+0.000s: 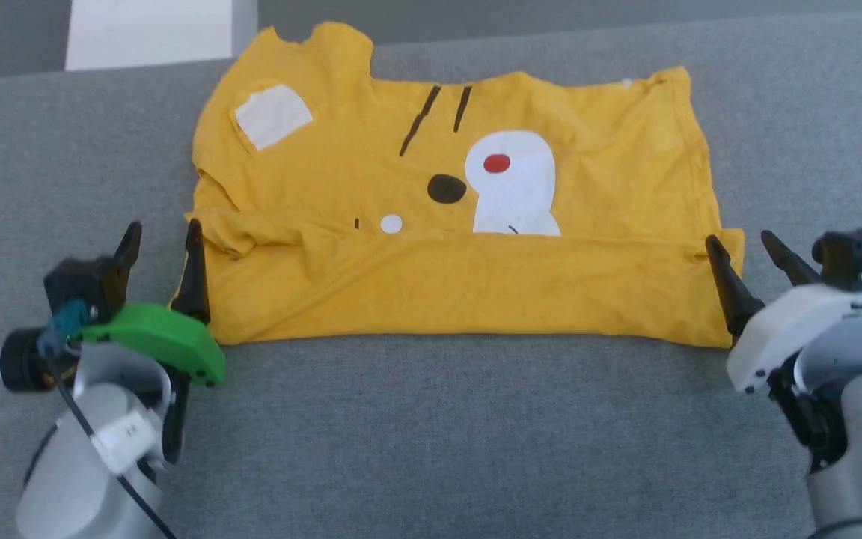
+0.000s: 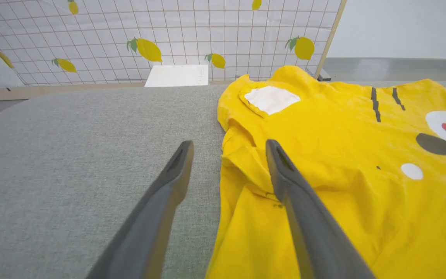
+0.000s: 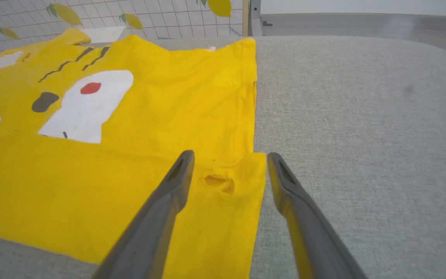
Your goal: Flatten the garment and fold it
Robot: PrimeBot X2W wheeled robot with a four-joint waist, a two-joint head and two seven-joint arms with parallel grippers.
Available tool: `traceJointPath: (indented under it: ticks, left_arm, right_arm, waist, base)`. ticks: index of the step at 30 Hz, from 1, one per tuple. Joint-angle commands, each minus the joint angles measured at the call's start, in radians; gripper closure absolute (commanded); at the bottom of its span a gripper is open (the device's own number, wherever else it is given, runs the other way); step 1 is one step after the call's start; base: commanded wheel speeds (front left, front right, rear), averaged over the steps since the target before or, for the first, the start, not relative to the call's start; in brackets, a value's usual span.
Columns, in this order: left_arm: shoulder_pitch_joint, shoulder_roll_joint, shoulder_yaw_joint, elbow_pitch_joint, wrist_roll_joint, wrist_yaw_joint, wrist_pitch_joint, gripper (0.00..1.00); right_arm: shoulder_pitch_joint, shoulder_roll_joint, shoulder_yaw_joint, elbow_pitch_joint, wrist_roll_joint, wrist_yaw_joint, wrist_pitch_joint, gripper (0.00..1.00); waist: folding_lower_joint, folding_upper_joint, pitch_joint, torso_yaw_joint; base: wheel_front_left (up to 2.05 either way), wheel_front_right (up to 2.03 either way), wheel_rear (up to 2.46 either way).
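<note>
Grey padded surface (image 1: 431,434) spans head view; garment (image 1: 610,187) lies print-up from centre toward 12 o'clock, near band doubled back toward 12 o'clock; left gripper (image 1: 163,228) at 8 o'clock, fingers spread, gripping nothing, straddling garment's left edge; right gripper (image 1: 738,238) at 4 o'clock, fingers spread likewise, straddling garment's right corner; white patch (image 1: 513,198) at 1 o'clock bears red dot (image 1: 497,163).

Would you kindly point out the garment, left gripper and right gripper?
garment (image 1: 476,292), head view, on the folded-over near band.
left gripper (image 1: 164,223), head view, midway between open fingertips.
right gripper (image 1: 735,236), head view, midway between open fingertips.
</note>
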Motion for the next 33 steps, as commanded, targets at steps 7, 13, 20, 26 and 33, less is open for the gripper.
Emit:
traceJointPath:
  ticks: [7, 13, 20, 26, 33]
  left_arm:
    - [0.138, -0.039, 0.016, -0.036, 0.0, 0.072, -0.046, 0.0]
    - [0.179, -0.04, 0.018, -0.029, -0.023, 0.126, 0.076, 0.0]
    - [0.161, -0.04, 0.045, 0.008, -0.076, 0.207, 0.275, 0.0]
    - [0.146, -0.042, 0.056, 0.049, -0.134, 0.237, 0.436, 0.0]
    - [0.168, -0.034, 0.038, 0.007, -0.174, 0.205, 0.522, 1.0]
  right_arm:
    - [0.15, 0.091, -0.024, -0.12, -0.054, -0.002, -0.242, 0.0]
    - [0.215, 0.126, -0.017, -0.175, -0.087, -0.002, -0.357, 0.0]
    - [0.242, 0.132, -0.012, -0.191, -0.074, -0.002, -0.402, 0.0]
    - [0.241, 0.133, -0.005, -0.184, -0.073, -0.002, -0.406, 0.0]
    - [0.237, 0.133, -0.012, -0.186, -0.079, -0.002, -0.399, 0.0]
  waist:
    - [-0.0001, 0.0, -0.104, 0.005]
    - [-0.0001, 0.0, -0.118, -0.015]
    - [-0.0001, 0.0, -0.11, -0.04]
    - [-0.0001, 0.0, -0.103, -0.059]
    - [-0.0001, 0.0, -0.096, -0.061]
  base:
    - [0.0, 0.0, 0.0]
    - [0.0, 0.0, 0.0]
    - [0.0, 0.0, 0.0]
    - [0.0, 0.0, 0.0]
    - [0.0, 0.0, 0.0]
